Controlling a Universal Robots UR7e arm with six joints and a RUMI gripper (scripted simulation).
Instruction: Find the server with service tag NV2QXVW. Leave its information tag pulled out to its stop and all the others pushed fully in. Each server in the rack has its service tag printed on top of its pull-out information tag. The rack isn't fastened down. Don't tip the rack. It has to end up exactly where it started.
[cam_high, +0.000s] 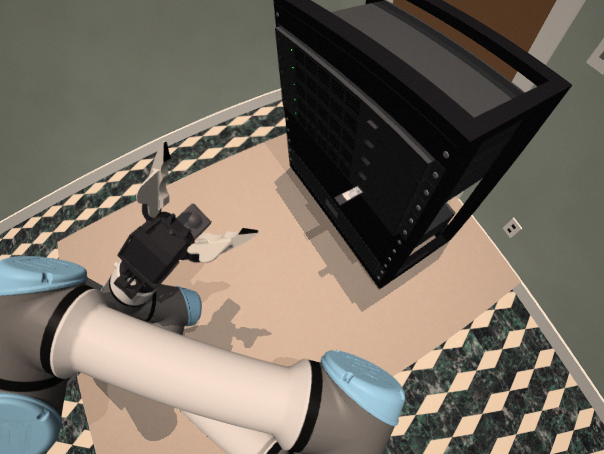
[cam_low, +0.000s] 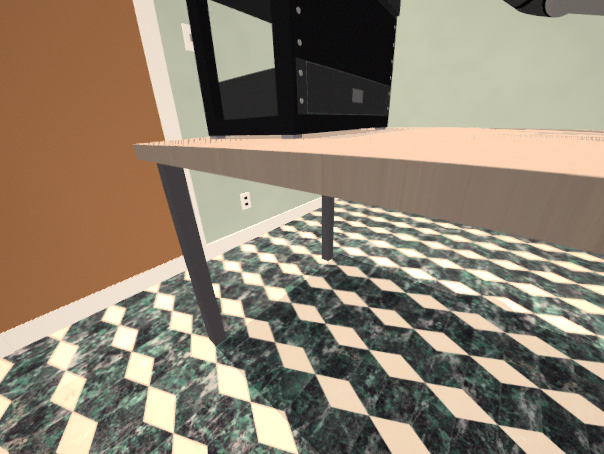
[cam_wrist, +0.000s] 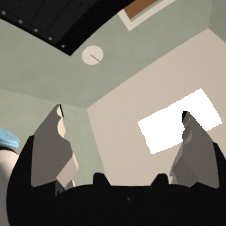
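The black server rack stands upright on the table. Its front shows a column of small information tags. The lowest tag sticks out of the front and looks bright white on top; its print is too small to read. Above it, several tags, such as the top tag, show only as small dim tabs; how far in each one sits is hard to tell. My gripper is open and empty, in front of the rack and well apart from it. The exterior view does not show the gripper.
The wooden table carries the rack near its back edge. The arm's white link crosses the near left of the top view. Green walls and a brown door stand around. A round clock hangs on a wall.
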